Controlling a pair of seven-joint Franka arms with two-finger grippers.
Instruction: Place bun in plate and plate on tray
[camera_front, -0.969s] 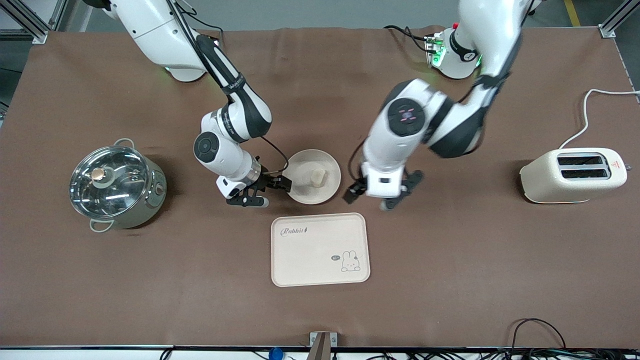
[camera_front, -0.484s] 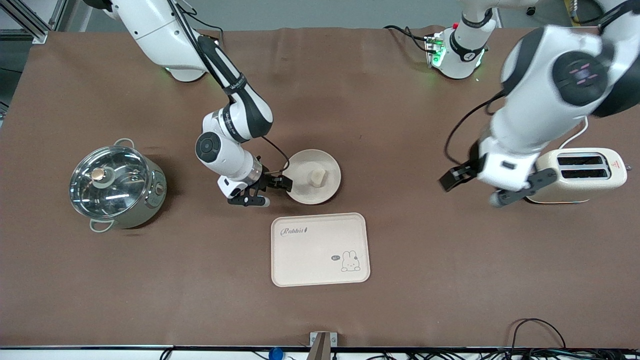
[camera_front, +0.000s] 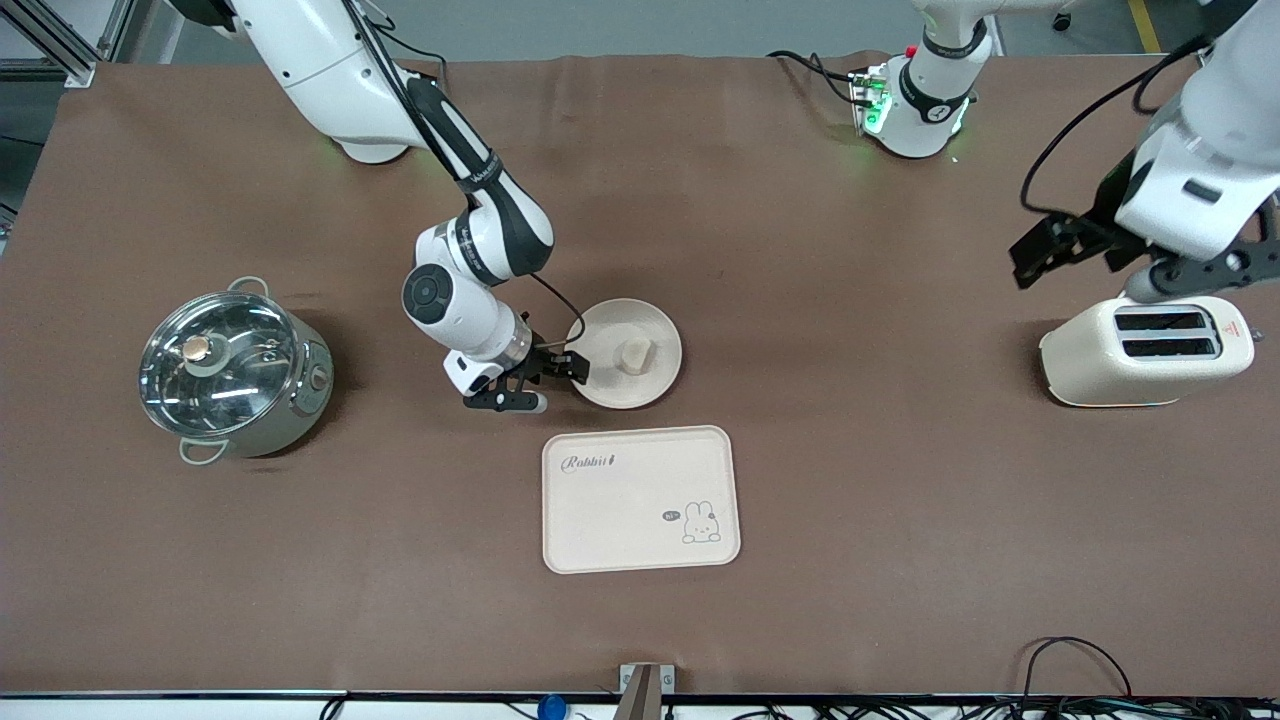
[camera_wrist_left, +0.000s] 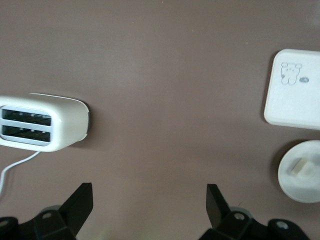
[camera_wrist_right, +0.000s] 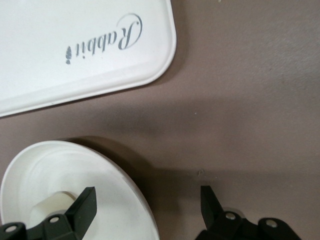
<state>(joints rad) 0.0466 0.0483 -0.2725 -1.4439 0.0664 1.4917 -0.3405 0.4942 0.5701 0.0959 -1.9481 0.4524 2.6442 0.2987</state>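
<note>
The bun (camera_front: 634, 352) lies in the round plate (camera_front: 608, 332) in the middle of the table. The tray (camera_front: 640, 498) with "Rabbit" lettering lies nearer the front camera than the plate, apart from it. My right gripper (camera_front: 552, 385) is open and low at the plate's rim on the right arm's side, with one finger over the plate and one outside it. In the right wrist view the plate (camera_wrist_right: 90, 170), bun (camera_wrist_right: 52, 205) and tray (camera_wrist_right: 75, 55) show around that gripper (camera_wrist_right: 147, 200). My left gripper (camera_front: 1080, 272) is open and empty, up in the air by the toaster.
A cream toaster (camera_front: 1145, 350) with a white cable stands at the left arm's end; it also shows in the left wrist view (camera_wrist_left: 42, 121). A steel pot with a glass lid (camera_front: 232, 370) stands at the right arm's end.
The left arm has swung away from beside the plate, up and toward its own end of the table, to the toaster. The right gripper has edged slightly toward the plate's rim.
</note>
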